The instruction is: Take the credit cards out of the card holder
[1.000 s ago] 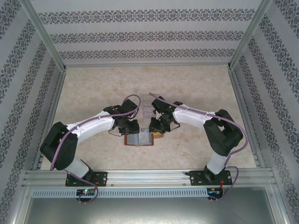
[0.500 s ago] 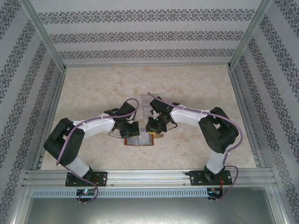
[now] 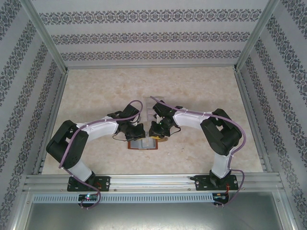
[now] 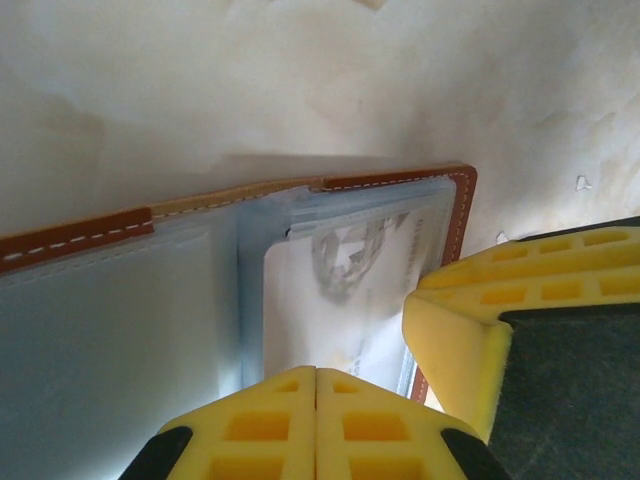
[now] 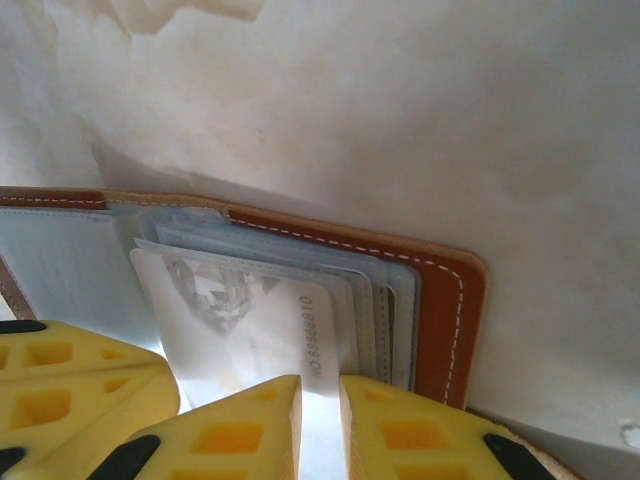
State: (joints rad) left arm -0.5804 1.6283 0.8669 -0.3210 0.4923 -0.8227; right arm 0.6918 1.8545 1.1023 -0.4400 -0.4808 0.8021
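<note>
The brown card holder [image 3: 143, 144] lies open on the table between both arms. In its right-hand grey-blue pocket sits a pale credit card [image 5: 250, 320] with faint grey print and a row of digits, also seen in the left wrist view [image 4: 345, 290]. My left gripper [image 4: 316, 375] is shut, its yellow fingers pressed together at the card's near edge. Right gripper [image 5: 320, 395] hovers over the same card's right edge, jaws a narrow gap apart with the card's surface showing in the gap. The two grippers [image 3: 135, 133] [image 3: 156, 131] sit side by side above the holder.
A clear slotted rack [image 3: 152, 115] stands just behind the grippers. Bare marbled table [image 3: 201, 91] stretches beyond it, bounded by patterned walls and metal rails. The right gripper's finger [image 4: 470, 330] crowds the left wrist view; the holder's stitched brown rim [image 5: 445, 300] borders the pockets.
Both arms have drawn in over the holder. The left jaws have closed fully and the right jaws have narrowed. The holder has stayed in place.
</note>
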